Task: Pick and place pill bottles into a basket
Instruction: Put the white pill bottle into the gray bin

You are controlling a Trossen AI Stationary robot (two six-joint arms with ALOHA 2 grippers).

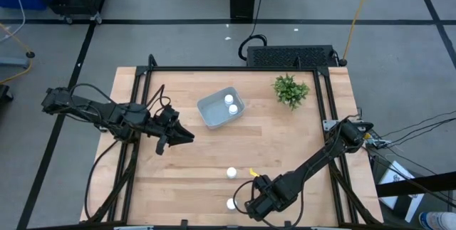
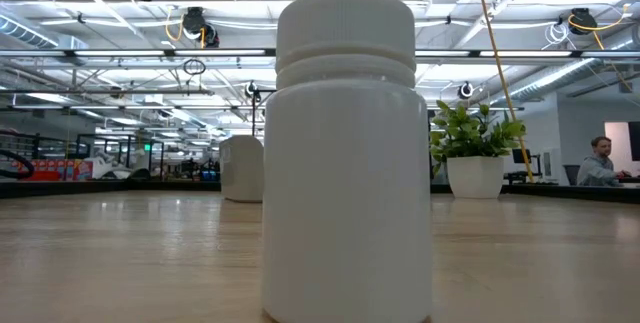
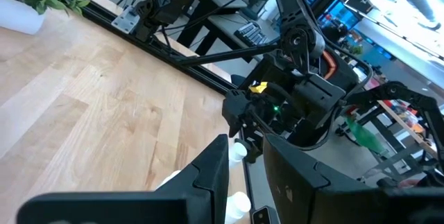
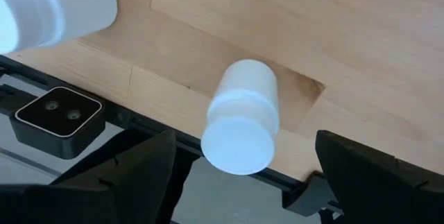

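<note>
Two white pill bottles [image 1: 229, 99] [image 1: 233, 108] lie in the pale blue-grey basket [image 1: 211, 113] at mid-table. One bottle [image 1: 231, 173] stands upright on the wood. Another bottle [image 1: 231, 204] [image 4: 239, 116] [image 2: 345, 153] stands upright by the near edge. My right gripper [image 1: 244, 205] [image 4: 239, 175] is open above this bottle, a finger on either side and clear of it. My left gripper [image 1: 182, 136] [image 3: 246, 182] is nearly closed, left of the basket and above the table.
A small green plant [image 1: 291, 90] in a white pot stands at the far right. The table's black frame rail [image 4: 90, 154] and the low camera [image 4: 59, 116] lie just past the near bottle. A person [image 2: 600, 160] sits in the room beyond.
</note>
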